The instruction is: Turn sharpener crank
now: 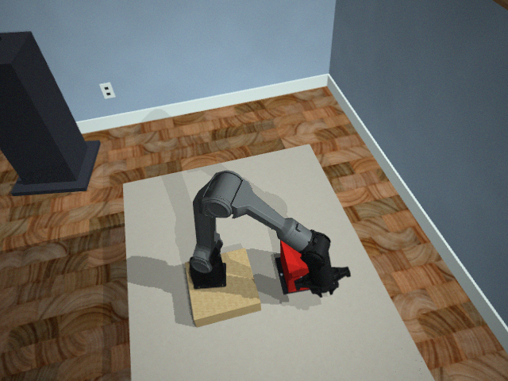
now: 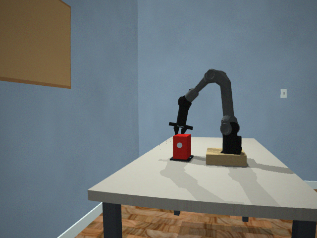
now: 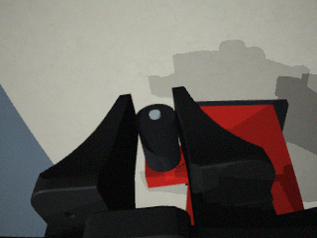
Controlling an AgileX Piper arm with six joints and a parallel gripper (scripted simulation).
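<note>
The red sharpener point(image 2: 181, 146) stands on a black base plate on the grey table, with a grey pencil hole on its near face. In the top view the sharpener point(image 1: 293, 266) is partly hidden by my arm. My gripper point(image 3: 154, 105) reaches down from above and is shut on the crank's black cylindrical knob point(image 3: 158, 135), which sits over a red crank arm point(image 3: 165, 177). In the exterior view the gripper point(image 2: 180, 131) is at the sharpener's top, toward its left edge. The knob is hidden in the top and exterior views.
My arm's base stands on a wooden block point(image 1: 223, 286) beside the sharpener. The table edge point(image 2: 202, 202) is well in front of it. A dark pedestal point(image 1: 36, 118) stands on the floor, away from the table.
</note>
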